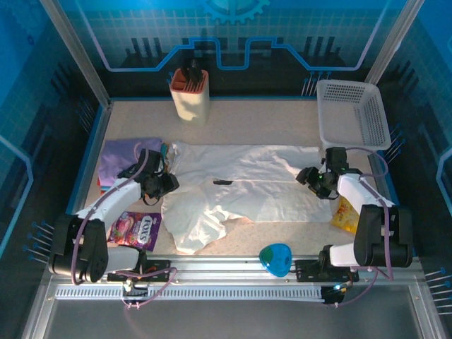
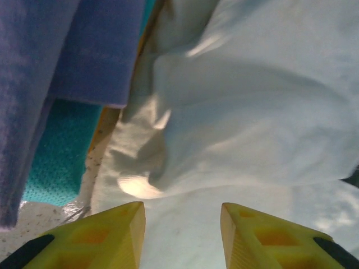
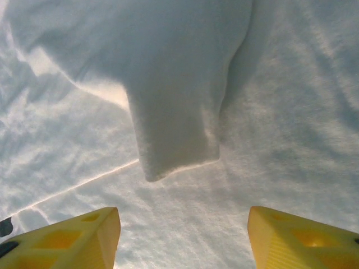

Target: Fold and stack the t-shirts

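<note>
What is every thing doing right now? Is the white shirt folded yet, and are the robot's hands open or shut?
White t-shirt: spread out on the table, rumpled, not folded yet.
Purple t-shirt: folded, lying at the left.
Left gripper: open, over the white t-shirt's edge.
Right gripper: open, over the white t-shirt.
Basket: standing upright.
Snack packet: lying flat.

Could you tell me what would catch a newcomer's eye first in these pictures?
The big white t-shirt spread rumpled across the middle of the table draws the eye first. The left end effector and right end effector are open near its left and right ends. A folded lavender garment lies at far left.
</note>
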